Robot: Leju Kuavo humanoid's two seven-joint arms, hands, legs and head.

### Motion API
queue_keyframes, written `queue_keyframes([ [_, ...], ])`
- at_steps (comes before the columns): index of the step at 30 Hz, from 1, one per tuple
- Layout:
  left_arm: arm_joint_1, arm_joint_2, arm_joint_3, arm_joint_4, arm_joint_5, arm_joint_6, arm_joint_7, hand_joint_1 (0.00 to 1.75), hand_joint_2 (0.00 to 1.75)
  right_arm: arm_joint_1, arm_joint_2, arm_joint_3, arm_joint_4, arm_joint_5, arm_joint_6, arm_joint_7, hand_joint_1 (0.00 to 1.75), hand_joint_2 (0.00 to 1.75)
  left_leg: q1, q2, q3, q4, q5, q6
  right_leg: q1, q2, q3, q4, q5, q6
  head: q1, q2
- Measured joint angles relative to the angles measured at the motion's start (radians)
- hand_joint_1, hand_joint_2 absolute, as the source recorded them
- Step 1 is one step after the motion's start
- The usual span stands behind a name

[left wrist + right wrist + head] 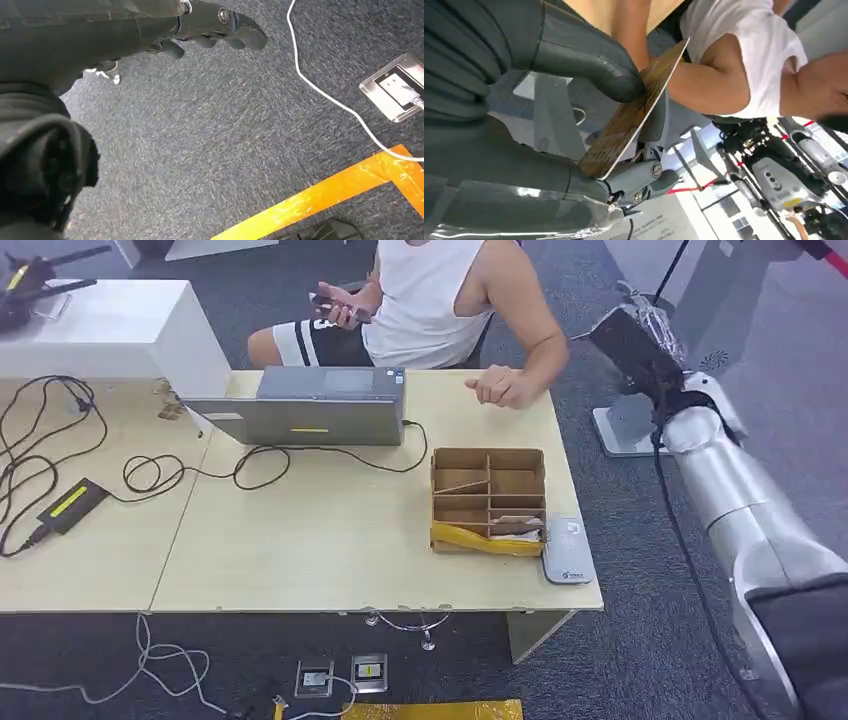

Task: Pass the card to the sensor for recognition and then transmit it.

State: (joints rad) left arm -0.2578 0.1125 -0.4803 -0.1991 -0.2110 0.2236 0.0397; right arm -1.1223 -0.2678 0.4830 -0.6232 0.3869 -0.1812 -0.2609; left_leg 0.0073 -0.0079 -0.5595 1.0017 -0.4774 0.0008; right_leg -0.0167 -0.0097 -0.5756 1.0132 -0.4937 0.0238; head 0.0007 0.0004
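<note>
My right hand (pixel 628 343) is raised beside the table's far right corner, out past the table edge. In the right wrist view that hand (pixel 589 115) pinches a brown patterned card (pixel 634 117) between the thick thumb and the darker fingers. The grey card sensor (pixel 567 550) lies flat at the table's front right corner, next to the cardboard box. A seated person in a white top rests a hand (pixel 500 388) on the far edge of the table, close to my raised hand. My left hand (pixel 215 25) hangs over the carpet with its fingers stretched out and nothing in them.
A cardboard divider box (pixel 488 502) with yellow tape stands beside the sensor. A grey flat device (pixel 310 408) and black cables (pixel 150 475) lie further left. A white block (pixel 110 330) is at the back left. Floor sockets (pixel 397 87) and orange tape (pixel 325 197) mark the carpet.
</note>
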Motion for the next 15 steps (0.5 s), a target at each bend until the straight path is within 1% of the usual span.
queue_keyframes([
  [5, 0.008, 0.003, 0.000, 0.000, 0.008, 0.007, 0.000, 0.00, 0.00, 0.081, -0.043, -0.055, -0.104, -0.069, 0.026, -0.017, 1.75, 1.75, 0.000, 0.002, -0.001, 0.000, 0.000, 0.000, 0.000, 0.001, -0.001, 0.000, 0.000, 0.000, 0.000, 0.000],
  [10, 0.009, 0.005, 0.000, 0.001, 0.015, 0.012, 0.000, 0.00, 0.00, 0.124, -0.066, -0.095, -0.157, -0.098, 0.036, -0.019, 1.75, 1.75, 0.000, 0.003, 0.001, 0.000, -0.001, -0.001, 0.000, 0.003, 0.000, 0.000, 0.000, 0.000, 0.000, 0.000],
  [12, 0.013, 0.005, 0.000, 0.001, 0.019, 0.017, 0.000, 0.00, 0.00, 0.189, -0.085, -0.127, -0.201, -0.115, 0.050, -0.016, 1.75, 1.75, 0.001, 0.001, 0.002, 0.000, -0.001, -0.001, 0.001, 0.002, 0.003, -0.001, 0.000, 0.000, 0.000, 0.000],
  [15, 0.021, 0.009, 0.000, 0.001, 0.020, 0.018, 0.000, 0.00, 0.00, 0.286, -0.114, -0.183, -0.284, -0.119, 0.089, 0.010, 1.75, 1.75, 0.001, 0.002, 0.001, 0.000, -0.001, -0.001, 0.001, 0.002, 0.001, -0.001, 0.000, 0.000, 0.000, 0.000],
])
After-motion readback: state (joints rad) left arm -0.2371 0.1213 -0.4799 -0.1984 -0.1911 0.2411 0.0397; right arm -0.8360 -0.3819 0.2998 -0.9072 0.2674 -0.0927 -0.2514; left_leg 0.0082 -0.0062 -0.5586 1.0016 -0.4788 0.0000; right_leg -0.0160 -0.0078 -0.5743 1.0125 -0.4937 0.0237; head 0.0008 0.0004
